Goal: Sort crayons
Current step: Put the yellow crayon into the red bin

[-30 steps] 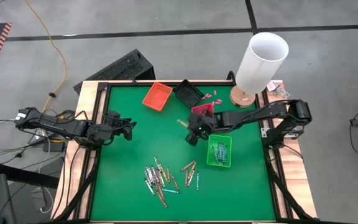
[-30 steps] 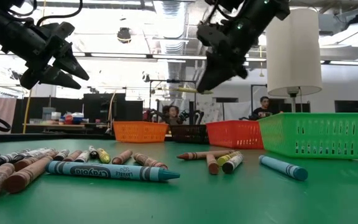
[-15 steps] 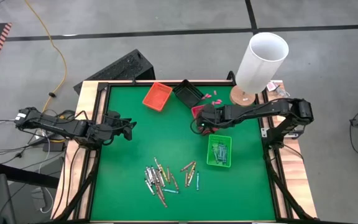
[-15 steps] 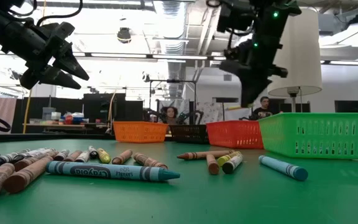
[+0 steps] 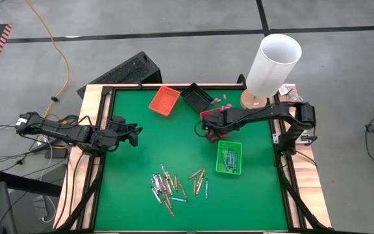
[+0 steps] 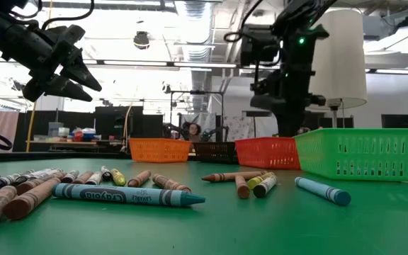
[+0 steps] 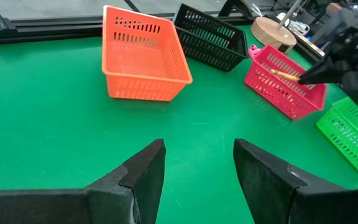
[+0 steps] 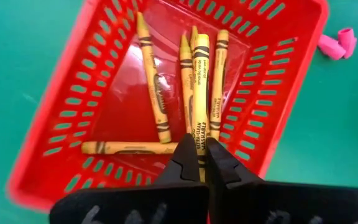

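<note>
My right gripper (image 8: pixel 201 159) hangs over the red basket (image 8: pixel 55 149), shut on a yellow crayon (image 8: pixel 200 74). Several yellow crayons (image 8: pixel 154 93) lie on that basket's floor. In the high view this gripper (image 5: pixel 211 128) is left of the lamp, above the red basket (image 5: pixel 209 113). A loose pile of crayons (image 5: pixel 172 185) lies on the green mat near the front. My left gripper (image 7: pixel 197 152) waits open at the table's left side (image 5: pixel 136 132), with nothing between its fingers. My right gripper pinches the yellow crayon between its two fingers (image 8: pixel 185 163), at the lower part of its label (image 8: pixel 200 140) toward one end. The fingers come steeply from above and lie across the crayon. The crayon sticks out sideways from the fingertips, about level, above the red basket.
A green basket (image 5: pixel 229 158) with crayons stands just in front of the red one. An orange basket (image 5: pixel 164 100) and a black basket (image 5: pixel 196 97) stand at the far edge. Pink bits (image 5: pixel 217 100) and a white lamp (image 5: pixel 273 64) lie at the far right.
My right gripper has carried the yellow crayon from left of the green basket toward the table's right and far side, over the red basket. It has tipped from slanting to steeply downward and sunk, staying shut on the crayon.
</note>
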Action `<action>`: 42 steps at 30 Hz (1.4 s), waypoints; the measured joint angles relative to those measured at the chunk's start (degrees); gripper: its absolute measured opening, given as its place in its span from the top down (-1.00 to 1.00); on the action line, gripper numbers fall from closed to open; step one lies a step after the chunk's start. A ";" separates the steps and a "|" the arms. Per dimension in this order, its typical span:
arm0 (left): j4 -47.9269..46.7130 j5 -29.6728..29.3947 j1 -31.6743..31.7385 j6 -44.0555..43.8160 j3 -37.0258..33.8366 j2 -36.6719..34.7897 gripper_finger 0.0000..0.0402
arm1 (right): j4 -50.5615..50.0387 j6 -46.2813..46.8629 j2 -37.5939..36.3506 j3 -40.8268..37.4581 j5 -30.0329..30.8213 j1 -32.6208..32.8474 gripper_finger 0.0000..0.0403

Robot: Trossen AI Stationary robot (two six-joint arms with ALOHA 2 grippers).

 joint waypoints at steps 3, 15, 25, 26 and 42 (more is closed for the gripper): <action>-0.01 0.00 -0.01 0.28 0.00 0.00 0.10 | 0.42 -1.65 0.91 0.00 -1.40 -1.24 0.99; 0.00 0.00 -0.01 0.54 0.00 0.00 0.10 | 2.94 -5.46 1.06 0.00 -5.98 -5.22 1.00; 0.00 -0.01 0.00 0.54 0.00 0.00 0.10 | 4.14 -6.73 1.06 0.00 -8.69 -5.13 1.00; 0.00 0.00 -0.01 0.54 0.00 0.00 0.10 | 4.42 -6.80 1.06 0.00 -8.70 -5.13 0.99; 0.00 -0.01 0.01 0.54 0.00 0.00 0.10 | 5.30 -7.19 1.06 0.00 -8.72 -5.13 0.99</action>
